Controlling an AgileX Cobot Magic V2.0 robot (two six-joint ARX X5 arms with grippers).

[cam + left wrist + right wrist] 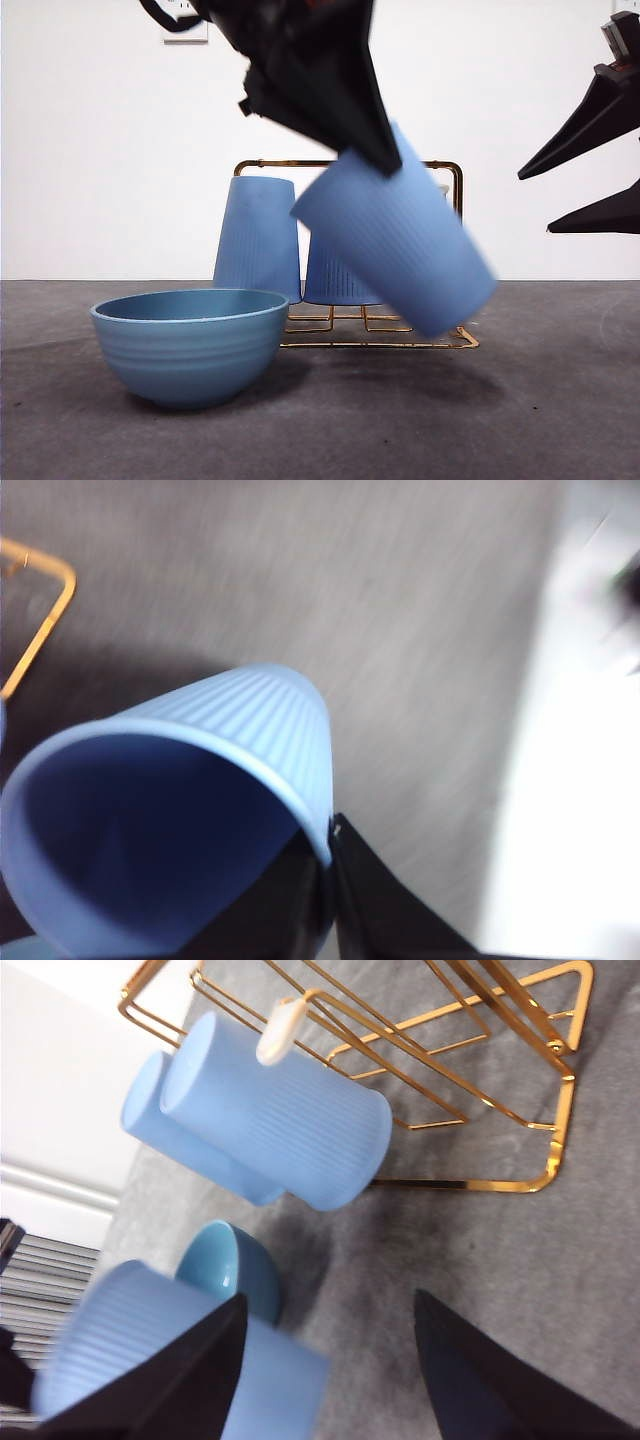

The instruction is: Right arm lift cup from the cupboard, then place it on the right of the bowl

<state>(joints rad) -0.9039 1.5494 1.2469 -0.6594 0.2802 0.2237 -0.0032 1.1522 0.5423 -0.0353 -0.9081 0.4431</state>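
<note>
The ribbed light-blue cup (400, 240) hangs tilted in the air in front of the gold wire cupboard (456, 190), to the right of the bowl (190, 345). My left gripper (368, 150) comes down from above and is shut on the cup's rim (200, 810), one jaw inside and one outside (328, 880). My right gripper (535, 203) waits open at the right edge, holding nothing (330, 1300). In the right wrist view the held cup (110, 1340) is blurred beside the bowl (225, 1260).
Two more blue tumblers stand upside down on the cupboard (560, 1090): a smooth one (257, 235) (150, 1120) and a ribbed one (330, 275) (290, 1130). A grey mat covers the table, with a white wall behind.
</note>
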